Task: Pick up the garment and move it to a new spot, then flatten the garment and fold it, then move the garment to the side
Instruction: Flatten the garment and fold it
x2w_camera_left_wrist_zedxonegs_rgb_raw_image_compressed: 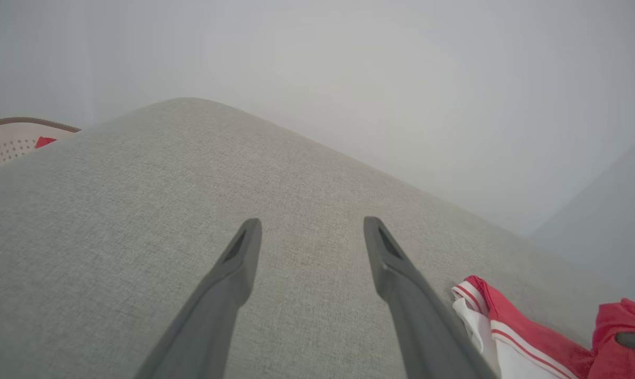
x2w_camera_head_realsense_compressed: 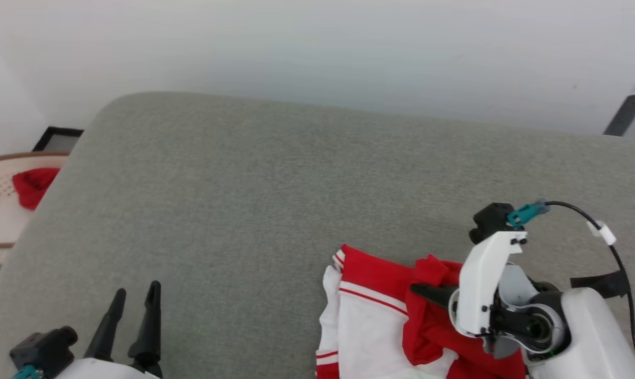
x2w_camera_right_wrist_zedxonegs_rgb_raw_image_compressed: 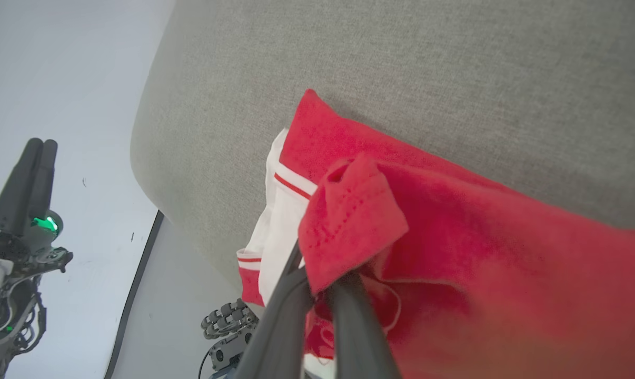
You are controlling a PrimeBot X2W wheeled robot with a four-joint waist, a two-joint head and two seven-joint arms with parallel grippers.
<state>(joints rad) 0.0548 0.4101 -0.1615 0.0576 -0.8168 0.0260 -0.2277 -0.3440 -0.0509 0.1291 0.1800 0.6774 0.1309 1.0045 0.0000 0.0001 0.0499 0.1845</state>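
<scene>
1. The right gripper (x2w_camera_right_wrist_zedxonegs_rgb_raw_image_compressed: pixel 323 284) is clenched on a bunched red fold of the garment (x2w_camera_head_realsense_compressed: pixel 375 316). The pinched flap stands up just past its fingertips, and the rest of the cloth trails back beneath and beside the fingers.
2. The garment lies mostly flat, partly folded, at the near edge of the grey cushion (x2w_camera_head_realsense_compressed: pixel 244 200), with its white panel and striped trim spilling to the left of the right gripper.
3. The left gripper (x2w_camera_head_realsense_compressed: pixel 137 290) is released, its fingers spread wide and holding nothing. It is well apart from the garment, which lies off to its right.
4. The folding step appears to be in hand: the right gripper is bringing a flap of the garment over, but the fold is not yet done.
5. The next move calls for laying the flap down over the garment, then letting it go. A single pinch may let the flap swing or slip.
6. No brand, label or writing can be read. The dotted stitching on the held flap marks a seam, and the close view shows it plainly.
</scene>
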